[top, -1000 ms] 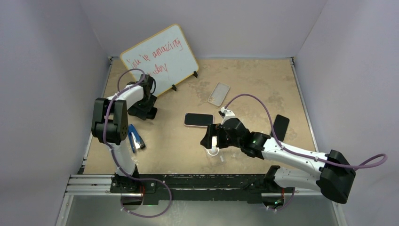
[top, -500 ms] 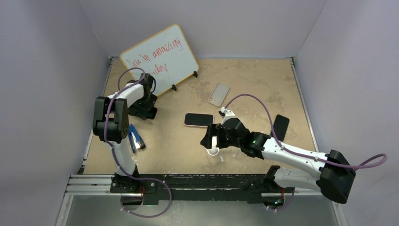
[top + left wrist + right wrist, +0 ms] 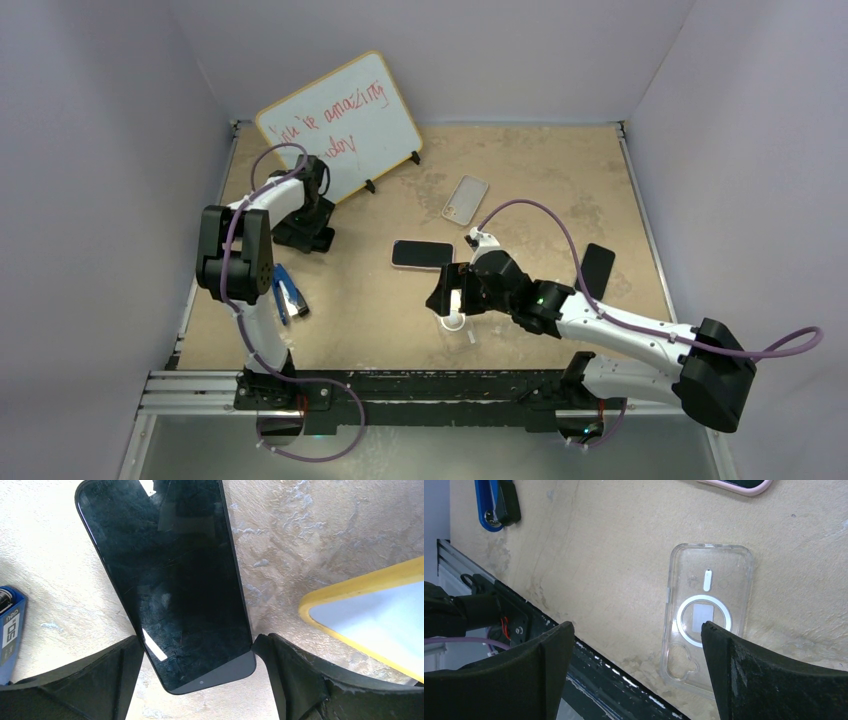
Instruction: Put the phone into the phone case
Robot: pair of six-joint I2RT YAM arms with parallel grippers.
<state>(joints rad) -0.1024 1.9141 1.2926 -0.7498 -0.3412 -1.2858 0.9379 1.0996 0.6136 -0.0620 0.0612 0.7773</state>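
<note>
A black phone lies screen up on the table close to the whiteboard. My left gripper straddles its lower end, with a finger beside each long edge. In the top view this gripper is at the left, below the whiteboard. A clear phone case with a white ring lies open side up near the table's front edge, also in the top view. My right gripper hangs over it, open and empty, and shows in the top view.
A whiteboard with a yellow rim stands beside the left gripper. A blue tool lies at the left. A pink-cased phone and a light phone lie mid-table, and a black phone lies at the right. The metal rail is near the case.
The left arm has shifted very slightly at the phone. The right arm and the case have not moved.
</note>
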